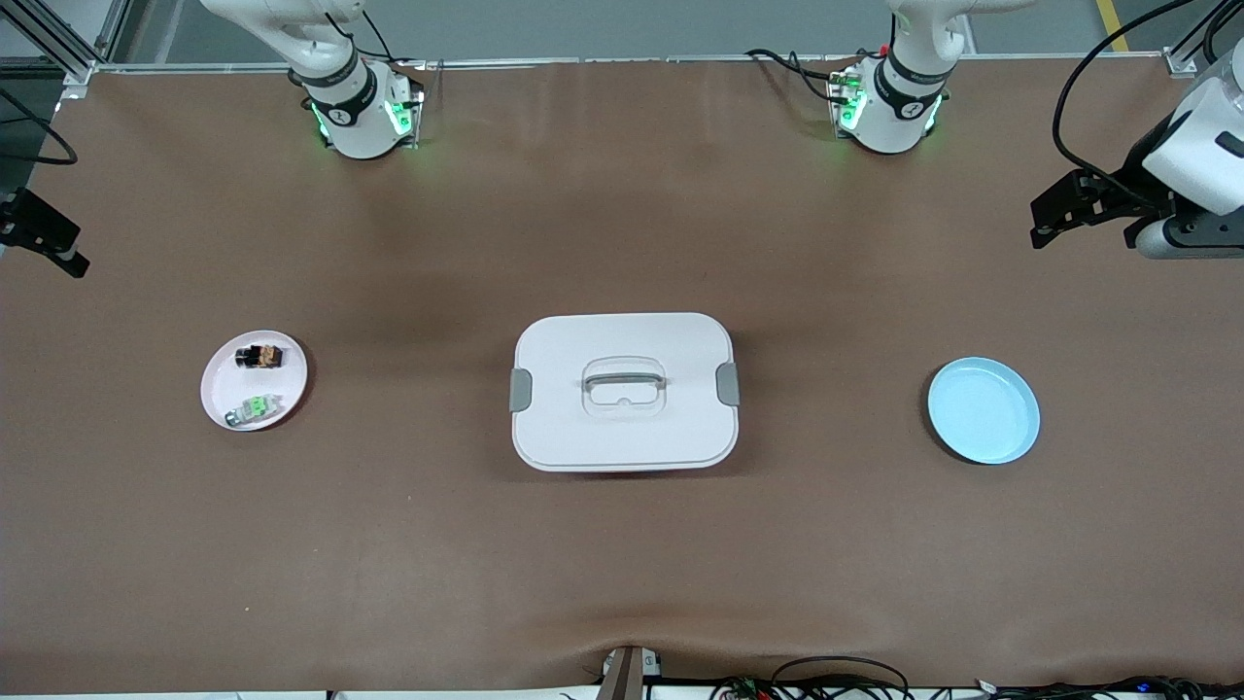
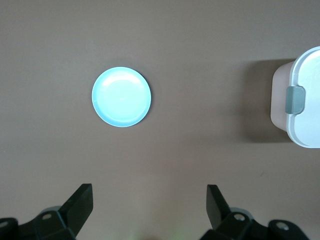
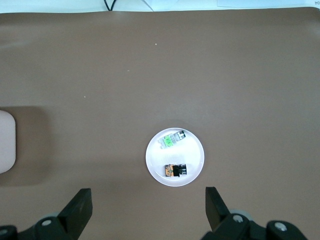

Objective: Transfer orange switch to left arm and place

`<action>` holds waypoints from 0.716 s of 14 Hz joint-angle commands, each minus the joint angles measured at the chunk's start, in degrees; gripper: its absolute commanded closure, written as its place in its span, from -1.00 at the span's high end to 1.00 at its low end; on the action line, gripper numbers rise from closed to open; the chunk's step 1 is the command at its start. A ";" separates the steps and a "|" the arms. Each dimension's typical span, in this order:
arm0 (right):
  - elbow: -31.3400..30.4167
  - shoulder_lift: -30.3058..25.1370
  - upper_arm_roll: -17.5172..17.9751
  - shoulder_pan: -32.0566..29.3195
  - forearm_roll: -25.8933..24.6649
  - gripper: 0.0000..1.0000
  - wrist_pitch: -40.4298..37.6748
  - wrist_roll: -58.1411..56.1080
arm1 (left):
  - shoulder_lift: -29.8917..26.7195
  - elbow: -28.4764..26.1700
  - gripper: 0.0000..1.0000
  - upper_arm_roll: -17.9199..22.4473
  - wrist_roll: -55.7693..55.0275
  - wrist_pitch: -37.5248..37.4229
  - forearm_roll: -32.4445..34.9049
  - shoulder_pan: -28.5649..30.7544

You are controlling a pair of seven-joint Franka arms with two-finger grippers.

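The orange switch lies on a small white plate toward the right arm's end of the table. The box stands closed in the middle of the table, lid clipped. My right gripper hangs high over bare table beside that plate, open, nothing between its fingers; in the front view it shows at the picture's edge. My left gripper hangs open and empty, high over the left arm's end of the table, near a light blue plate.
A pale grey component with a green centre shares the white plate with the switch, nearer the front camera. The blue plate holds nothing. Brown table stretches between each plate and the box. Cables lie along the table's front edge.
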 commanded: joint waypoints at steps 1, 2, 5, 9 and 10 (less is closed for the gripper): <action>1.65 0.77 0.41 -2.02 0.31 1.00 -0.88 -0.82 | 0.54 1.38 1.00 -0.21 0.56 -0.93 0.03 0.21; 1.56 0.77 0.41 -1.93 0.31 1.00 -0.97 -0.82 | 0.54 1.38 1.00 -0.21 0.56 -0.93 0.12 0.21; 1.21 1.82 0.41 -1.67 0.31 1.00 -1.32 -0.99 | 0.54 1.29 1.00 -0.21 0.56 -0.93 0.03 0.21; 1.12 4.63 0.50 -1.23 0.04 1.00 -8.08 -1.35 | 0.54 1.29 1.00 -0.30 0.56 -0.93 0.03 0.21; 1.03 5.59 0.58 -1.23 0.04 1.00 -8.00 -1.35 | 0.54 1.29 1.00 -0.22 0.48 -0.93 0.03 0.21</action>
